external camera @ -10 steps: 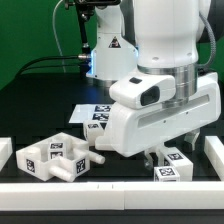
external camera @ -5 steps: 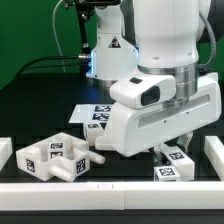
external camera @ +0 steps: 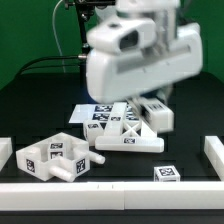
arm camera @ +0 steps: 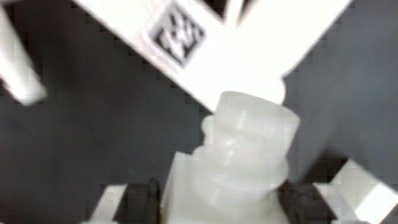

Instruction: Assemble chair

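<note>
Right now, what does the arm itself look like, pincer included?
The arm is bulky, rounded, glossy white plastic, with a dark grey oval inset on its wrist housing. In the wrist view the pincer has pale finger bodies with dark inner pads. No cable shows on the arm, and any markings on it are too blurred to read.

Bright even light, whites glaring; wrist view v. blurred, ext. view soft.

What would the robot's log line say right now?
claw: shut on white chair part | tagged blocks: lying loose on table | assembly: unfinished
</note>
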Available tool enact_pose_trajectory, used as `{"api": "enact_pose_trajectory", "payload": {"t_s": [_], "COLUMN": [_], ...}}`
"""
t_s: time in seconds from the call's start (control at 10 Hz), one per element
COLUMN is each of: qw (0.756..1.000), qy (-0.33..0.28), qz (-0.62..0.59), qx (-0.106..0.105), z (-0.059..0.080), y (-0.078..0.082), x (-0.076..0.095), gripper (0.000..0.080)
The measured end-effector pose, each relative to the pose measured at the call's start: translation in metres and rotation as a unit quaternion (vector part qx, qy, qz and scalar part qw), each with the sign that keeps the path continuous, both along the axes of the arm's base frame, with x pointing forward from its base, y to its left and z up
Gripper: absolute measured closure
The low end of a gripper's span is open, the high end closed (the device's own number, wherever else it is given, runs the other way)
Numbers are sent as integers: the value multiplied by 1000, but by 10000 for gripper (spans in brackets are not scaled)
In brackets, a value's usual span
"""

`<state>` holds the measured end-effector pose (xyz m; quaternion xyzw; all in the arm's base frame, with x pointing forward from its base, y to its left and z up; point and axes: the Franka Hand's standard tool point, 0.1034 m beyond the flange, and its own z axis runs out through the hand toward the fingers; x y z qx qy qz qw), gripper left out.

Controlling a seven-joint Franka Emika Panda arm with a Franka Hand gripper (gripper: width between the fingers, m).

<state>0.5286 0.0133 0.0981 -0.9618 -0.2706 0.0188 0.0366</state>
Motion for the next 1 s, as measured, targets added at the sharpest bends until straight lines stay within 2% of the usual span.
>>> {"api": "enact_pose_trajectory", "payload": {"t_s": [0.1, 0.2, 0.5, 0.6, 0.7, 0.8, 0.9, 1.0], "qw": [1000, 1000, 1000, 999, 999, 999, 998, 997], "qy": [2, 6, 7, -4, 5, 9, 13, 19], "qz": [-10, -18, -17, -43, -52, -50, -60, -70], "qx": [-3, -3, -3, -4, -5, -10, -13, -11], "z": [-4, -9, -11, -23, -28, -24, -26, -31], "y": [-5, -1, -1, -2, -14, -46, -69, -77], "x": [-18, -22, -21, -22, -34, -54, -74, -79], "gripper": [486, 485, 485, 485, 485, 485, 485, 485]}}
